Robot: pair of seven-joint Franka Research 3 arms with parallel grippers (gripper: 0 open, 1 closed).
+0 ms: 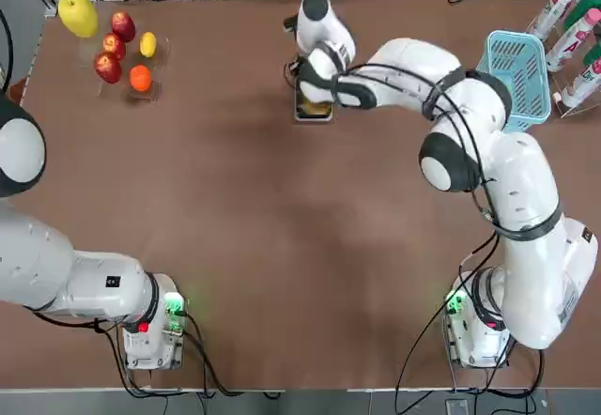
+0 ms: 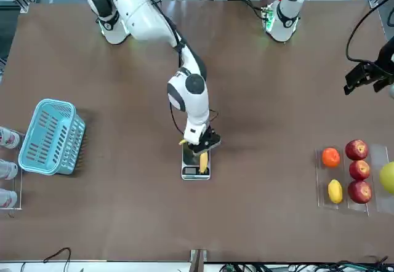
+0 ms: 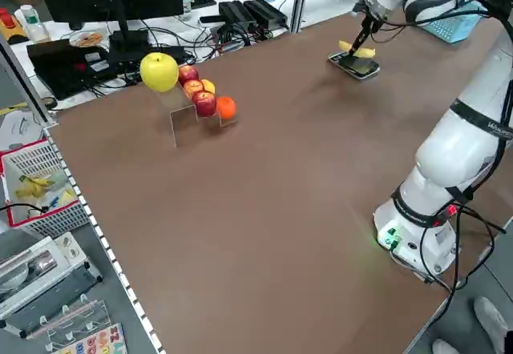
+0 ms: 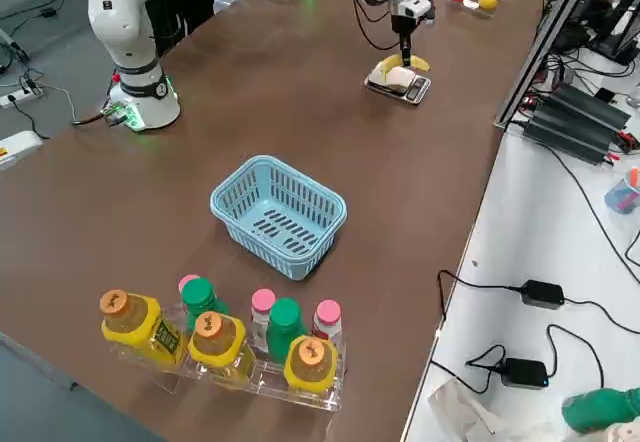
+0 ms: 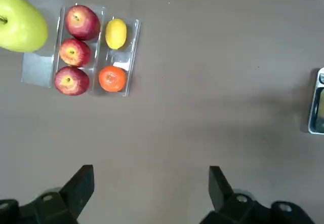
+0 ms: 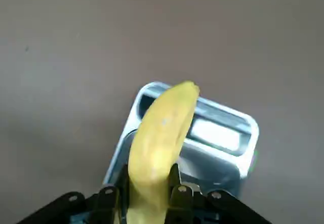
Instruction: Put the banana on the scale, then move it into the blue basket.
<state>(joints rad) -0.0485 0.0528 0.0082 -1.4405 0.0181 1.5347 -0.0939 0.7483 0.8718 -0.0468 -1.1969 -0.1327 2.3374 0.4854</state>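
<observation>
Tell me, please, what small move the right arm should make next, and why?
Probably lower a touch and open: the right hand grips the banana directly over the scale, seemingly just above its top. The blue basket comes afterwards.

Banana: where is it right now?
The banana is clamped in the right end effector directly over the scale, mid-table at the far edge in the top view; contact with the scale is unclear.
</observation>
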